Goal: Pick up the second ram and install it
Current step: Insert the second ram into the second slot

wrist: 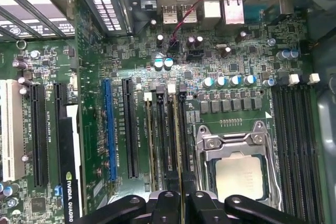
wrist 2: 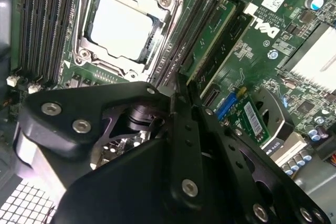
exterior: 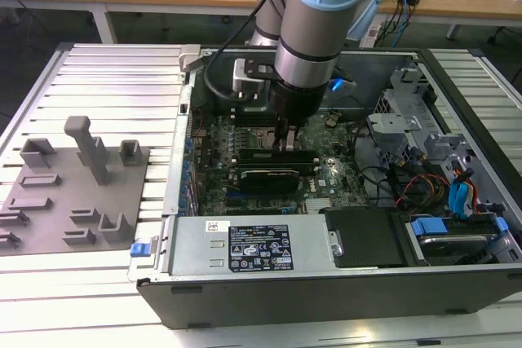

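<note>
The gripper (exterior: pixel 285 141) is down inside the computer case (exterior: pixel 326 287), its jaws pinched narrow on what looks like the second ram (wrist: pixel 180 150), standing in its slot beside the chip socket (wrist: pixel 239 169).

- Beside the processor socket (wrist 2: pixel 123 24), the memory stick's (wrist 2: pixel 210 43) near end is hidden behind the gripper (wrist 2: pixel 181 85).
- Whether the fingers actually pinch that stick cannot be told.
</note>
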Motion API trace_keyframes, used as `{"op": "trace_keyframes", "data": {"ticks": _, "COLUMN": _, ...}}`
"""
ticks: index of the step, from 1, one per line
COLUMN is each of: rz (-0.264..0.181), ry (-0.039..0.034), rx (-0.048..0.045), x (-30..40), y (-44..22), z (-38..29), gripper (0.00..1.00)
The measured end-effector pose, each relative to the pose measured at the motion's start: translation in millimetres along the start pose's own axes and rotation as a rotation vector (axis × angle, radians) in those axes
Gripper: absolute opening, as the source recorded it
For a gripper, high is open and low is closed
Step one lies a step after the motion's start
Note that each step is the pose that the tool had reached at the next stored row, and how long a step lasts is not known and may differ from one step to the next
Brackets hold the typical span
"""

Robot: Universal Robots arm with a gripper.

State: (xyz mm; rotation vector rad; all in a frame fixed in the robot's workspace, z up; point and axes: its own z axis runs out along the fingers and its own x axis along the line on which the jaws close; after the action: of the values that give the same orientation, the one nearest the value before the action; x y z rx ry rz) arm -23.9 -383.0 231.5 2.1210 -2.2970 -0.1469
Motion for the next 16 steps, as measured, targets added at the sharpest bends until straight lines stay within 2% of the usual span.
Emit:
{"op": "trace_keyframes", "data": {"ticks": 3, "rz": 0.0, "ry": 0.0, "rx": 0.0, "x": 0.2, "y": 0.0, "z": 3.7, "gripper": 0.14}}
{"op": "trace_keyframes", "data": {"ticks": 16, "rz": -0.002, "ry": 0.0004, "rx": -0.0001, "x": 0.4, "y": -0.6, "z": 6.6, "gripper": 0.14}}
